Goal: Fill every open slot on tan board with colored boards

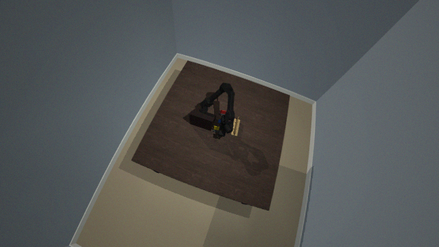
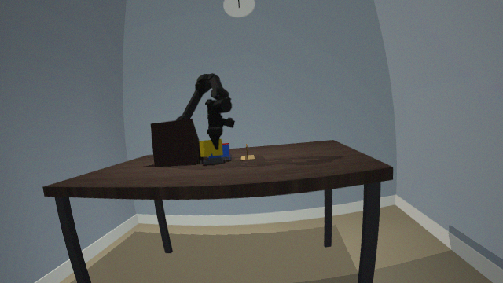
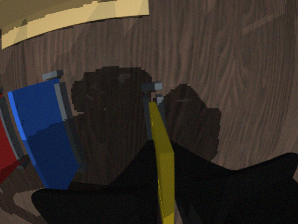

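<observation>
Yellow board stands upright, clamped in the pincer above its holder, notch facing down, presumably ready for the tan board on the right.

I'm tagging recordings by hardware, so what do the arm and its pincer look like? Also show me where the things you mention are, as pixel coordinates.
The arm (image 1: 230,99) (image 2: 191,104) is plain matte black, with slim angular links and chunkier rounded joints. The black pincer (image 2: 215,148) tapers to a pointed tip in the exterior view. A small dark block juts from one side above it. I can't make out any cables or markings.
</observation>
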Robot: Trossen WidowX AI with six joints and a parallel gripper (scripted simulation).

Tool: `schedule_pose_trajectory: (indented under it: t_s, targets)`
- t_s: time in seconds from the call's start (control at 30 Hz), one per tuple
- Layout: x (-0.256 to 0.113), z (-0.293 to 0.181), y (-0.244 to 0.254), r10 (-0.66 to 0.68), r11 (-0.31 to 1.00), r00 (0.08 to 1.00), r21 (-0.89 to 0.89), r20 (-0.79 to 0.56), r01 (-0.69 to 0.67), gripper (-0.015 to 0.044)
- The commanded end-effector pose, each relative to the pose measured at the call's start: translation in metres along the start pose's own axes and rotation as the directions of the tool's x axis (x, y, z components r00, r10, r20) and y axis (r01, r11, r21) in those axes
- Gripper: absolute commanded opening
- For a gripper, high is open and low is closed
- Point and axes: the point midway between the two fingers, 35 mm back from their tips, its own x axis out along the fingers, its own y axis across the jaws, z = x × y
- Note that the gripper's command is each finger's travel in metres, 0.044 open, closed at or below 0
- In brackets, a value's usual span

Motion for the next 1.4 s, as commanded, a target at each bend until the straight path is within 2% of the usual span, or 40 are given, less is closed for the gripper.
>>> schedule_pose_trajectory:
  t_s: [0.0,1.1,1.37]
  targets:
    - [-0.01,0.002,-0.002,-0.01,1.0,1.0,-0.011,0.002,0.01,0.0]
    - [-0.08,0.002,-0.002,-0.012,1.0,1.0,-0.01,0.001,0.012,0.0]
    - [-0.084,0.011,-0.002,-0.014,1.0,1.0,-0.006,0.001,0.014,0.0]
